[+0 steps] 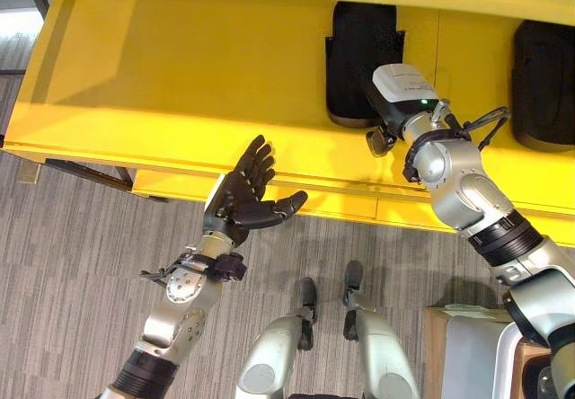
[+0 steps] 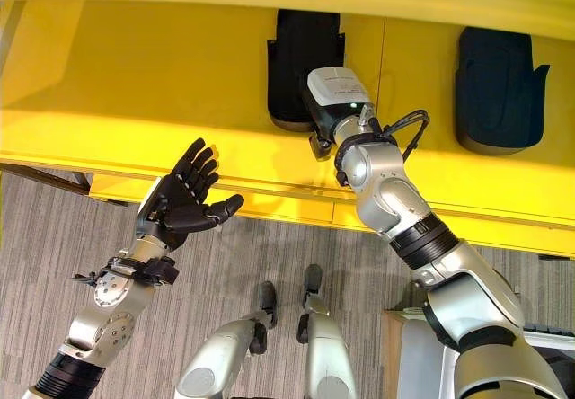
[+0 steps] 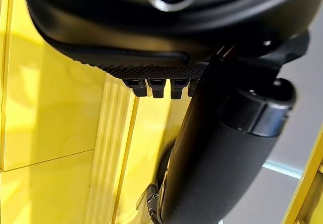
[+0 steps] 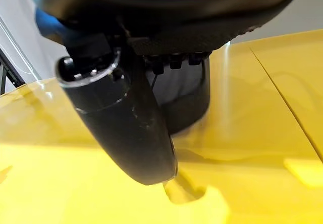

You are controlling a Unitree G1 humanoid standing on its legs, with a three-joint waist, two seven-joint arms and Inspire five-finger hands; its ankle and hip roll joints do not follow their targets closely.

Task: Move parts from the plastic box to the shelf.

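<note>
part: black moulded part (image 1: 361, 62) lies on the yellow shelf (image 1: 180, 66), under your right hand; a second black part (image 1: 543, 83) lies well apart to the right.
right hand: right hand (image 4: 126, 128) is over the near part; can't tell if the fingers grip it or just rest.
left hand: left hand (image 1: 244, 194) is spread flat, palm facing right, off the shelf's front edge, holding nothing.
handling: looks like stiff, smooth plastic, probably light and a bit slippery.
grip: take it across the narrow sides, near the middle.
box: plastic box not located here.
</note>
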